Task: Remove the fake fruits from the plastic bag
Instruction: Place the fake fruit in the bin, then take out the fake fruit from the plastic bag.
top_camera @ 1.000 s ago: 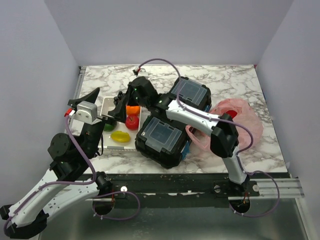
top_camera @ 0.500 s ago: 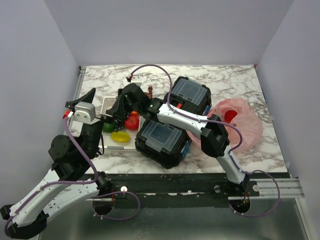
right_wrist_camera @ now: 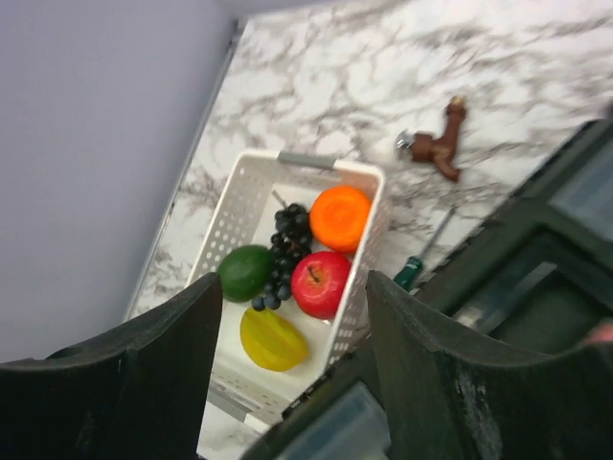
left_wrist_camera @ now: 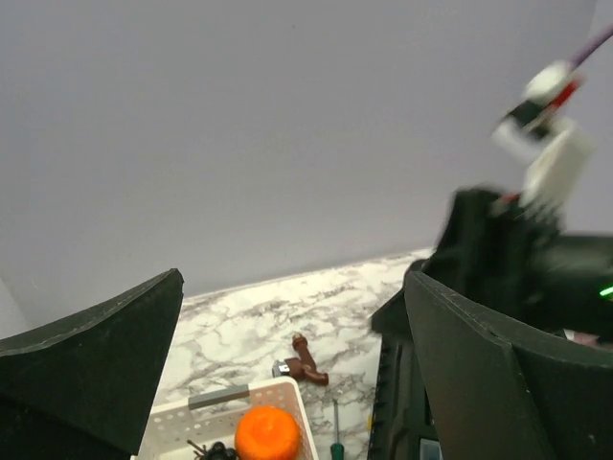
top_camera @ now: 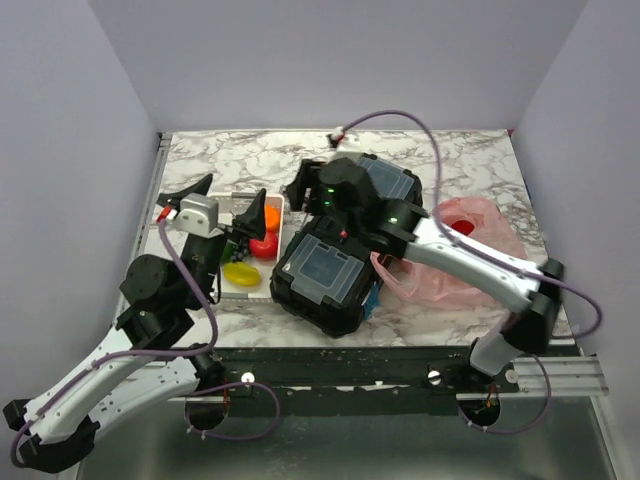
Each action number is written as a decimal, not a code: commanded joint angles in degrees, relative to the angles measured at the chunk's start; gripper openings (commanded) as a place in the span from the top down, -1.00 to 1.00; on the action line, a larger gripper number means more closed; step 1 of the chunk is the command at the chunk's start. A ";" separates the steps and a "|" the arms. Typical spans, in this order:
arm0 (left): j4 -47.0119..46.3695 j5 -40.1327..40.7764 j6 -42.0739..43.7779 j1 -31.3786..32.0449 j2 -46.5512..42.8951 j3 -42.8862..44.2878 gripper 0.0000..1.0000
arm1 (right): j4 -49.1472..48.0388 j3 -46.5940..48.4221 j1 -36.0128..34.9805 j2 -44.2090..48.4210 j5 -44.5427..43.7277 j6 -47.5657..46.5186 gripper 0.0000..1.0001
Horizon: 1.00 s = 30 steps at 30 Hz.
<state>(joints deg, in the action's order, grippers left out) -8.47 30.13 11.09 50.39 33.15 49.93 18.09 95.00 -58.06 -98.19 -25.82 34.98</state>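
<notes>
Several fake fruits lie in a white tray (right_wrist_camera: pixel 251 182): an orange (right_wrist_camera: pixel 338 217), a red apple (right_wrist_camera: pixel 321 284), a green round fruit (right_wrist_camera: pixel 246 272), a dark grape bunch (right_wrist_camera: pixel 285 241) and a yellow fruit (right_wrist_camera: pixel 273 338). My right gripper (right_wrist_camera: pixel 292 287) hovers high above them, open and empty; in the top view it (top_camera: pixel 303 190) is over the toolbox's left edge. The left gripper (top_camera: pixel 235 188) stands wide open above the tray's far-left side, holding nothing. The pink plastic bag (top_camera: pixel 485 260) lies at the right with a red round thing (top_camera: pixel 462 227) showing inside.
Two black toolbox cases (top_camera: pixel 330 265) (top_camera: pixel 388 183) sit between tray and bag. A small brown tap (right_wrist_camera: pixel 441 144) and a green-handled screwdriver (right_wrist_camera: pixel 417 264) lie on the marble beyond the tray. Grey walls close in the table on three sides.
The right gripper rose from above the tray, opened and drew back right over the toolbox. The left gripper shifted slightly right, still open.
</notes>
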 commanded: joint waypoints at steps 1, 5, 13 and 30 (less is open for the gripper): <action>5.00 -5.12 -4.39 0.32 6.41 3.54 -0.98 | 5.79 -10.86 -0.03 16.76 -11.87 0.07 -0.29; 11.92 -14.55 -9.53 0.34 13.57 8.12 -0.98 | 17.24 -20.79 -0.08 32.26 -21.35 7.29 -0.29; 16.88 -35.09 -19.78 1.69 26.36 13.25 -0.97 | 37.61 -38.23 -0.10 57.32 -29.68 25.82 -0.28; 25.49 -35.21 -20.28 11.70 47.17 21.40 -0.64 | 47.58 -41.43 0.38 49.97 -36.66 38.54 -0.31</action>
<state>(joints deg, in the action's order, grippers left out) 14.09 -6.07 -9.47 61.82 78.56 68.95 67.40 54.37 -58.02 -45.25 -57.74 72.29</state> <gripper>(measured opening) 0.843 0.653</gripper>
